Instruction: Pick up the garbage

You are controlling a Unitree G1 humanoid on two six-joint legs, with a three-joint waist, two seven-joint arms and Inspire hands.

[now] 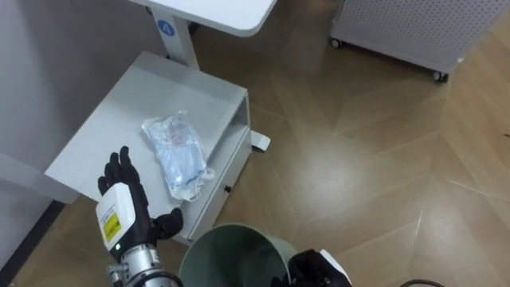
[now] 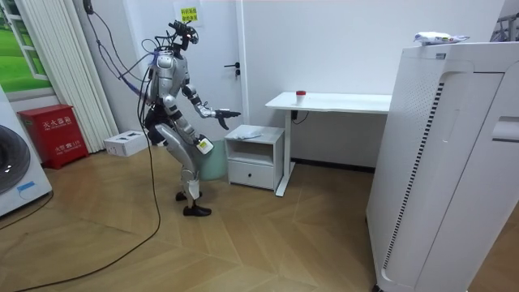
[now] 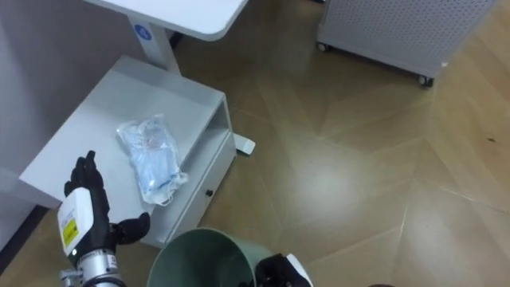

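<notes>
One crumpled clear bag (image 1: 177, 151) lies left of centre in the left eye view, on top of the white cabinet (image 1: 96, 135), close to its front edge. The left hand (image 1: 126, 199), at lower left, hovers just beside the bag's near end with fingers straight and spread, thumb out, holding nothing. The right hand (image 1: 317, 267) sits at the bottom edge by the green bin (image 1: 231, 251); it seems to be gripping the bin's rim. Judged step: reach. Best to centre the palm over the bag's bulk before closing, since a loose corner of film would likely slip.
</notes>
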